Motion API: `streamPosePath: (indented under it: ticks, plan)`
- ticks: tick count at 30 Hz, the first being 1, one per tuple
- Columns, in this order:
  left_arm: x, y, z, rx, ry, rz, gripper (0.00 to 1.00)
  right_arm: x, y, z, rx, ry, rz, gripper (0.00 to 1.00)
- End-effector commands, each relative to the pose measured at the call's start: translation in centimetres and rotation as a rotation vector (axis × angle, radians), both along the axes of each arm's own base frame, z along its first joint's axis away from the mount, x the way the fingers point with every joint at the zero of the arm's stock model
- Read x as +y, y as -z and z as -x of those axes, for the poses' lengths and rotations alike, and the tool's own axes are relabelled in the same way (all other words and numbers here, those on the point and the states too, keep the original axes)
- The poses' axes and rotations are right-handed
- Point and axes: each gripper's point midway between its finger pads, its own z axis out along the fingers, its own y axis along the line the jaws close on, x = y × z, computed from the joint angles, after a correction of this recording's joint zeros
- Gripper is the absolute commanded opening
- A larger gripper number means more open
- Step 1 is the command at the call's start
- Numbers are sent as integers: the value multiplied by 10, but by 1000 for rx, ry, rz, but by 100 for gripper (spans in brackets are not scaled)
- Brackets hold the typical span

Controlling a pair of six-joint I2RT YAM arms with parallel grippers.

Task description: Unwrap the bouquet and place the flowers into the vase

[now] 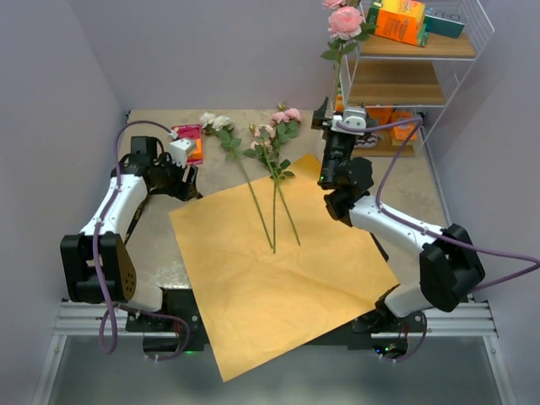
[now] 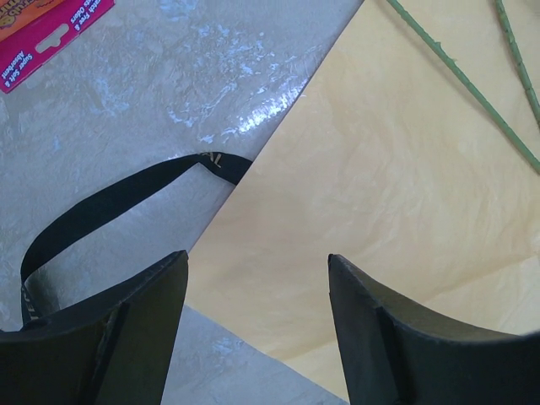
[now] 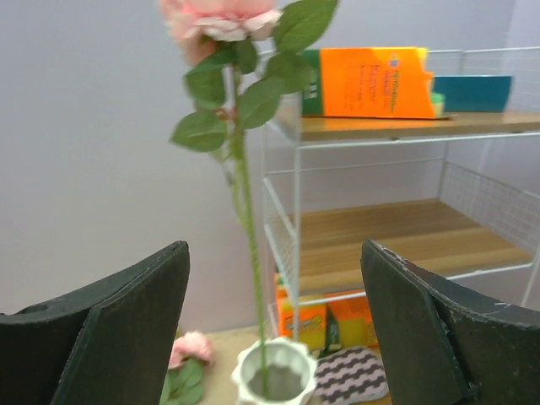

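In the top view, the orange-tan paper (image 1: 278, 270) lies spread flat on the table. Three of the flowers (image 1: 274, 198) lie with their stems on the far part of the paper and their pink and cream blooms beyond its far edge. One pink rose (image 1: 344, 21) stands upright past the paper's far right corner. The right gripper (image 1: 331, 118) is just below it and hides the foot of its stem. The left gripper (image 1: 187, 181) is at the paper's left corner. A wire shelf (image 1: 413, 67) stands farther back on the same side as the rose.

In the left wrist view, the left gripper (image 2: 257, 261) has its fingers (image 2: 126, 329) well apart and holds nothing. It hangs over the left edge of the paper (image 2: 380, 194). A thin black ribbon (image 2: 110, 198) lies on the table and touches this edge.

In the right wrist view, the right gripper (image 3: 274, 249) is wide open and grips nothing. The white ribbed vase (image 3: 272, 375) stands ahead of it, and the stem of the rose (image 3: 221, 21) is inside the vase, clear of both fingers (image 3: 126, 329). The paper does not show here.
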Motion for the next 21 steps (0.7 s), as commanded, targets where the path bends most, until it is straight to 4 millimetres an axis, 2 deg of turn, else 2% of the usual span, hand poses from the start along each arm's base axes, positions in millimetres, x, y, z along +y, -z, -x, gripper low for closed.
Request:
streamPosePath:
  ticks: [1, 2, 4, 9, 11, 12, 13, 15, 16, 19, 20, 21]
  plan:
    - [-2, -28, -10, -70, -8, 32, 72, 38, 14, 26, 85, -85, 27, 86]
    - [-2, -27, -9, -66, -11, 34, 72, 58, 25, 31, 130, -138, 50, 85]
    - [-2, -29, -8, -66, -11, 34, 72, 72, 30, 35, 167, -193, 50, 82]
    - [-3, -31, -7, -71, -7, 36, 72, 117, 71, 39, 310, -369, 49, 75]
    - [-4, -32, -7, -70, -7, 41, 72, 140, 101, 33, 384, -440, 101, 74]
    - [-4, -32, -7, -73, -6, 42, 72, 150, 106, 27, 399, -453, 126, 75]
    - [-4, -33, -7, -73, -7, 43, 72, 162, 131, 17, 459, -458, 177, 75]
    - [-4, -35, -6, -77, -5, 42, 72, 178, 147, 6, 526, -493, 233, 75]
    - [-4, -35, -5, -75, -2, 41, 72, 188, 170, -1, 572, -520, 261, 75]
    - [-3, -37, -3, -86, 0, 31, 73, 197, 190, -19, 654, -567, 239, 75]
    - [-3, -37, -3, -88, 1, 30, 73, 194, 210, -27, 717, -561, 224, 75]
    - [-3, -36, -1, -89, 2, 29, 73, 204, 208, -30, 716, -602, 220, 75]
